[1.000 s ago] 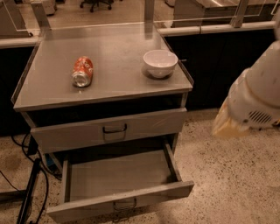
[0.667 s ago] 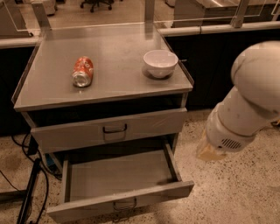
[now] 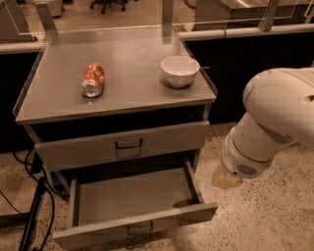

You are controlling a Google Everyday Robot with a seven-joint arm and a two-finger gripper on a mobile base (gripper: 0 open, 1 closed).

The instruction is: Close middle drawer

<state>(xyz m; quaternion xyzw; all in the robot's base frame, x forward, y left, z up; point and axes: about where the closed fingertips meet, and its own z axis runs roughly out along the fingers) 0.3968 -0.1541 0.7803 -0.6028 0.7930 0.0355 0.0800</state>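
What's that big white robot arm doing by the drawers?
The robot's arm is reaching down on the right side of the grey cabinet. Its gripper hangs low beside the middle drawer, near the drawer's right front corner, and does not seem to touch it. That drawer is pulled far out and looks empty; it is not yet closed. On top of the cabinet, an orange can lies on its side and a white bowl stands upright.

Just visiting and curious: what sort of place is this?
Probably an office or lab: a steel cabinet, speckled floor, and a rolling chair behind. The hand hangs right of the open middle drawer.
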